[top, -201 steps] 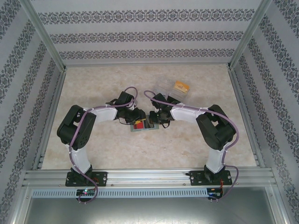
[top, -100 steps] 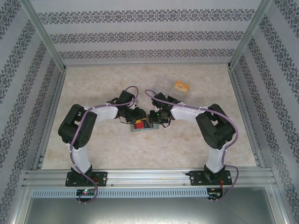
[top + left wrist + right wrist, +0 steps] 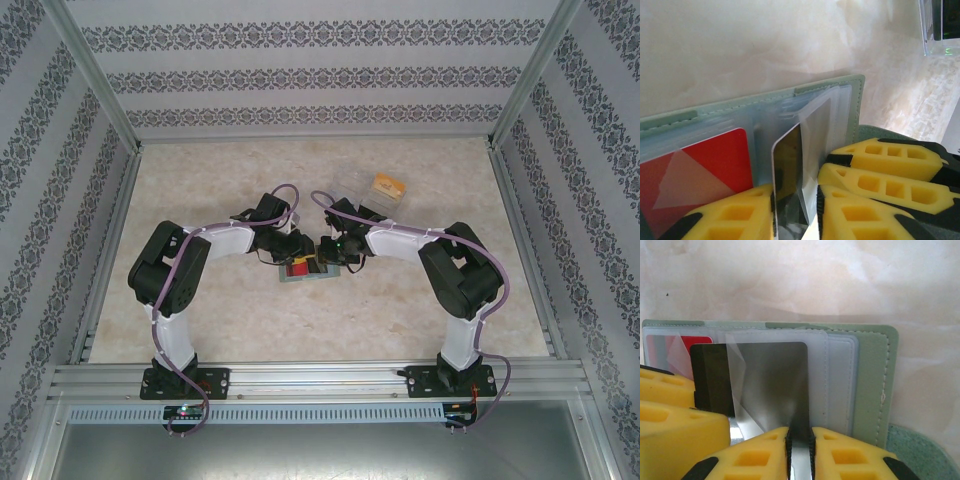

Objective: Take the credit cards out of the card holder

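Holder (image 3: pixel 872 380) open on desk (image 3: pixel 790 280); right pincer (image 3: pixel 799 435) pinches sleeve (image 3: pixel 816 125), likely steadying it, left pincer (image 3: pixel 795 194) pinches dark card (image 3: pixel 770 385) to extract.

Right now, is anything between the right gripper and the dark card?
Possibly the clear sleeve: it appears to cover the dark card, and the right gripper is pinched shut on that lower edge, so it may be gripping plastic over the card.

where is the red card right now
In the left wrist view the red card sits lower left, tucked in the open card holder, beside the dark card.
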